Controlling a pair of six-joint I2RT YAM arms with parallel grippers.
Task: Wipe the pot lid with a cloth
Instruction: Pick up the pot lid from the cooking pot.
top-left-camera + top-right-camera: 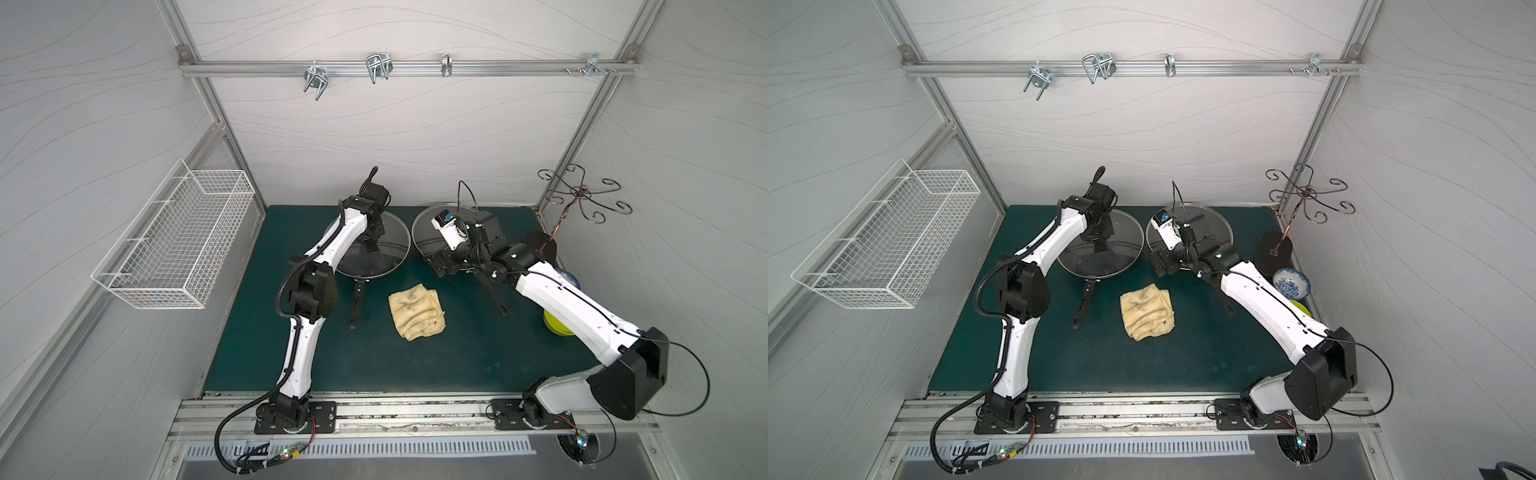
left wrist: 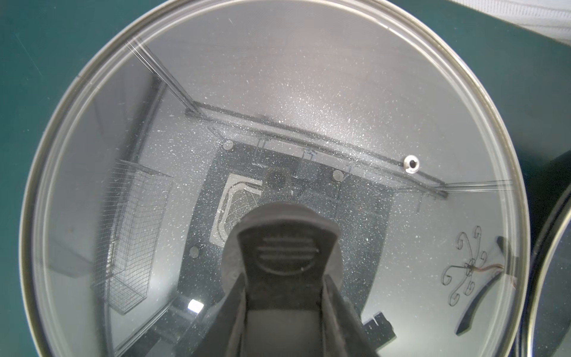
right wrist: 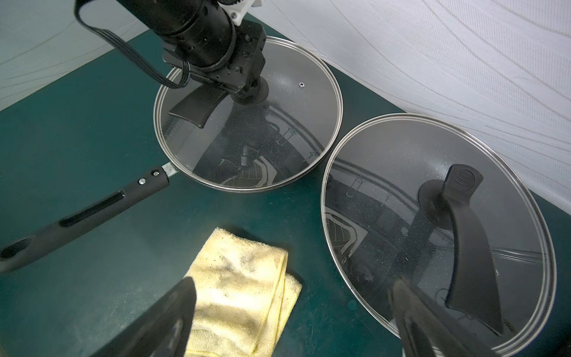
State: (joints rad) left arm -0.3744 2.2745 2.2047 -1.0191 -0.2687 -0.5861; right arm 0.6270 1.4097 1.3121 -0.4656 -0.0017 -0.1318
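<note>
Glass lies under my left gripper (image 2: 284, 278). It sits over the left lid (image 2: 278, 92) with the jaws drawn narrow on either side of the handle (image 3: 197, 108); I cannot tell whether they bite it yet. To do this well I want that handle square between my fingers and held firmly, so the lid does not skate on its pan once rubbing starts.

My right gripper (image 1: 439, 266) hangs spread wide and empty above the mat (image 1: 457, 357), just beside the right lid (image 3: 401, 185). The cloth (image 1: 415, 309) lies folded on the mat in front of both lids, touching neither. I judge the right gripper should go there next and pinch the thick folded edge, not a single layer.

The left pan handle (image 1: 357, 303) and right pan handle (image 1: 494, 295) flank the cloth and could catch a low approach. A bowl (image 1: 1291, 282) and a wire stand (image 1: 582, 195) sit close by my right arm, so I must mind the elbow. The basket (image 1: 174, 232) hangs well apart.
</note>
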